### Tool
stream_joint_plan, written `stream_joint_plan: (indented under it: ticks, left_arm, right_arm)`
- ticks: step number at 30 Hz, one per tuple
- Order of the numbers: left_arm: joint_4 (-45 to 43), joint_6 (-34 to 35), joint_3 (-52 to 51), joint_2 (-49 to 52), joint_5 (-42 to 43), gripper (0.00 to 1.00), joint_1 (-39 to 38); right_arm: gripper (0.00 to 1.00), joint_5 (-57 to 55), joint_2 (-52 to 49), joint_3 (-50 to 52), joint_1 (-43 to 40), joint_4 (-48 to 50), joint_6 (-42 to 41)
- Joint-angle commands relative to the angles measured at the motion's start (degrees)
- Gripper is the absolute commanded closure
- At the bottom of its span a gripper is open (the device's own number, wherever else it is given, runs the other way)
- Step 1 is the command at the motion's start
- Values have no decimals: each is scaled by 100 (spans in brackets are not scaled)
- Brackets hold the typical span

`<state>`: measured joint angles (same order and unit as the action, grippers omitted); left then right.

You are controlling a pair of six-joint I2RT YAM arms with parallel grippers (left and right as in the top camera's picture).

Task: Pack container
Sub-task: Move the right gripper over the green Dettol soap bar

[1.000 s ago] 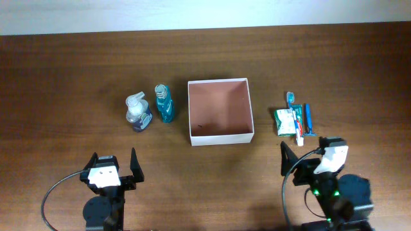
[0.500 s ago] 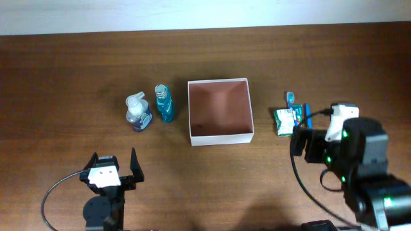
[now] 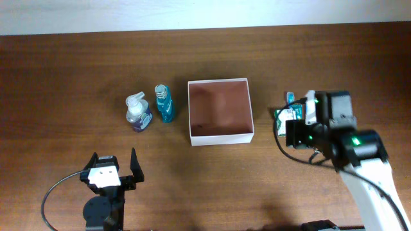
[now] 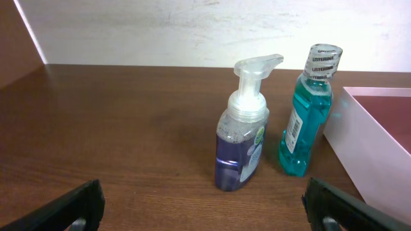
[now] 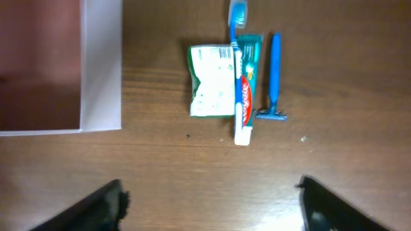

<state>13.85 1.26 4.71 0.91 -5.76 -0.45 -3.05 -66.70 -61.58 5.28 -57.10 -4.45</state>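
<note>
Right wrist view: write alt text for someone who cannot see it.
The open right gripper hovers over a green packet, a toothpaste tube, a toothbrush and a blue razor lying together on the wooden table. A corner of the white-walled container shows at left.

A green packet (image 5: 209, 80) lies on the wooden table (image 5: 160, 167), with a toothpaste tube (image 5: 243, 106) and a toothbrush (image 5: 237, 13) along its right side and a blue razor (image 5: 275, 70) just beside them. The container (image 5: 101, 64) lies to the left. The right gripper (image 5: 215, 208) is spread wide.
</note>
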Motion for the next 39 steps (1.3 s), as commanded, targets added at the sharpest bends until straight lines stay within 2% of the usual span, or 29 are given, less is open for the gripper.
stream_joint_plan:
  ticks: [1, 13, 16, 39]
  left_arm:
    - [-35, -90, -50, -28, 103, 1, 31]
    - [-35, -90, -50, -28, 103, 1, 31]
    - [-35, -90, -50, -28, 103, 1, 31]
    - [-35, -90, -50, -28, 103, 1, 31]
  right_arm:
    - [30, -59, -577, -107, -44, 170, 125]
    - [28, -42, -2310, -107, -44, 1421, 140]
    - [28, 39, -2531, -107, -44, 1563, 396]
    - [28, 393, -2765, -105, -55, 2035, 549]
